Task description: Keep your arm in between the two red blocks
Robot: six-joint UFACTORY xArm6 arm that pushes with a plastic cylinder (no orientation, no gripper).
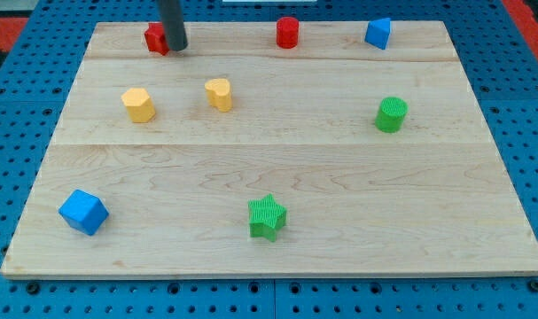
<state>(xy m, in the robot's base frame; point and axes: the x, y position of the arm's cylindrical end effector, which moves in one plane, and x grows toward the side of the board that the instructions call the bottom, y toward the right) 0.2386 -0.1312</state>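
Note:
Two red blocks sit near the view's top edge of the wooden board (277, 177). The left red block (154, 38) is partly hidden behind my rod. The right one is a red cylinder (288, 32), well off to the view's right. My tip (176, 49) touches the board right beside the left red block, on its right side. It stands between the two red blocks but far closer to the left one.
A yellow block (138, 105) and a yellow heart-like block (219, 93) lie below my tip. A blue block (378, 34) is at top right, a green cylinder (392, 114) at right, a green star (267, 217) at bottom centre, a blue cube (82, 212) at bottom left.

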